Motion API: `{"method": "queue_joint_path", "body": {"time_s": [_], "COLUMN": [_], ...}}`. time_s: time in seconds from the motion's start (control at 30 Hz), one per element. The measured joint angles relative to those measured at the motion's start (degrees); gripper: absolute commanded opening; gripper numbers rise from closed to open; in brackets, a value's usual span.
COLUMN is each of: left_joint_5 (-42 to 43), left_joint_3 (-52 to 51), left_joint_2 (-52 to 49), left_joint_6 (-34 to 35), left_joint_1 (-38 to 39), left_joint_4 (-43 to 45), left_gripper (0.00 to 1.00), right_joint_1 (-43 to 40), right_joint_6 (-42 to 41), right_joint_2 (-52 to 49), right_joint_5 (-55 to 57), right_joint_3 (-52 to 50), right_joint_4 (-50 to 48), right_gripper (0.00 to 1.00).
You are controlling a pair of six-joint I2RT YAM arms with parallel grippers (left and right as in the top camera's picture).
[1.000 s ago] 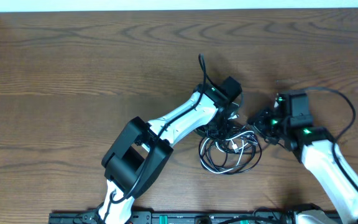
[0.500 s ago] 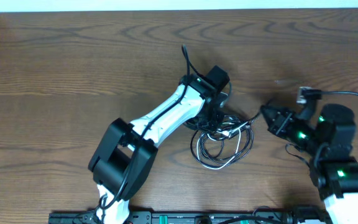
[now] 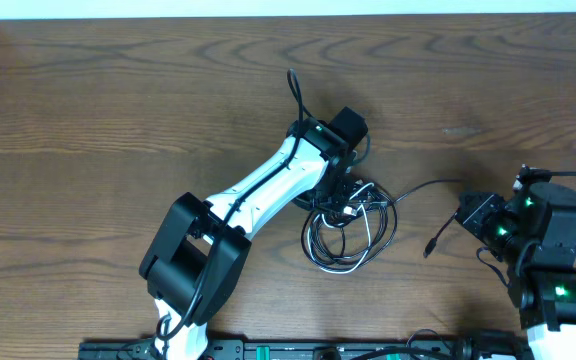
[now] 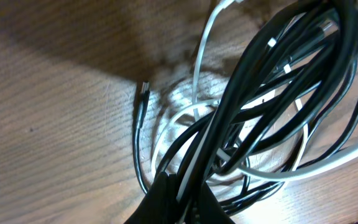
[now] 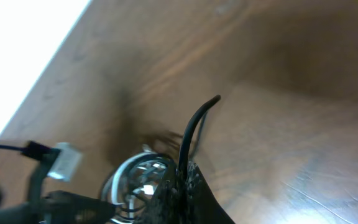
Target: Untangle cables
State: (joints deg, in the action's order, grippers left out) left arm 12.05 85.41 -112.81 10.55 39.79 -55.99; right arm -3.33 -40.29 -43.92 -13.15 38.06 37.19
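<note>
Drawing one black strand [image 3: 430, 186] out of the cables [image 3: 346, 232]: the right gripper [image 3: 465, 212], jaws pinched on that strand near its free plug end [image 3: 429, 249], had retreated within the last second from beside the heap to the lower right of the overhead view. The left gripper [image 3: 346, 192], clamped on a sheaf of black loops at the heap's upper edge, anchored the rest just right of centre on the table [image 3: 118, 120]. Heap and arm had shifted slightly leftward. Left wrist view: the white cable [image 4: 202, 56] threaded among the black coils. Right wrist view: the held end projected upward beyond the closed fingertips. One strand appeared partly freed, but the remaining coil looked entangled, so most of the task remained.
</note>
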Motion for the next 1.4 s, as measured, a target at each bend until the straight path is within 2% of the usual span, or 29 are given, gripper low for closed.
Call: {"method": "queue_joint_path", "body": {"time_s": [0.03, 0.1, 0.17, 0.47, 0.9, 1.4], "left_joint_5": [0.0, -0.02, -0.02, 0.2, 7.85, 13.53], "left_joint_3": [0.0, 0.0, 0.0, 0.0, 0.0, 0.0], "left_joint_2": [0.02, 0.11, 0.11, 0.11, 0.11, 0.11], "left_joint_6": [-0.02, 0.0, -0.02, 0.0, -1.25, -3.82], "left_joint_1": [0.0, 0.0, 0.0, 0.0, 0.0, 0.0], "left_joint_4": [0.13, 0.61, 0.7, 1.18, 2.84, 3.06], "left_gripper": [0.07, 0.07, 0.07, 0.07, 0.07, 0.08], "right_joint_1": [0.0, 0.0, 0.0, 0.02, 1.33, 11.21], "right_joint_6": [0.02, -0.13, 0.33, 1.57, 1.92, -3.93], "right_joint_2": [-0.35, -1.75, -3.06, -9.9, -22.51, -33.64], "right_joint_5": [0.22, 1.09, 0.79, -13.0, -25.09, -26.1], "right_joint_3": [0.0, -0.02, -0.02, -0.02, -0.02, -0.02], "right_joint_4": [0.44, 1.29, 1.33, 0.76, 0.24, -16.52], "right_gripper": [0.09, 0.38, 0.44, 0.47, 0.48, 0.45]}}
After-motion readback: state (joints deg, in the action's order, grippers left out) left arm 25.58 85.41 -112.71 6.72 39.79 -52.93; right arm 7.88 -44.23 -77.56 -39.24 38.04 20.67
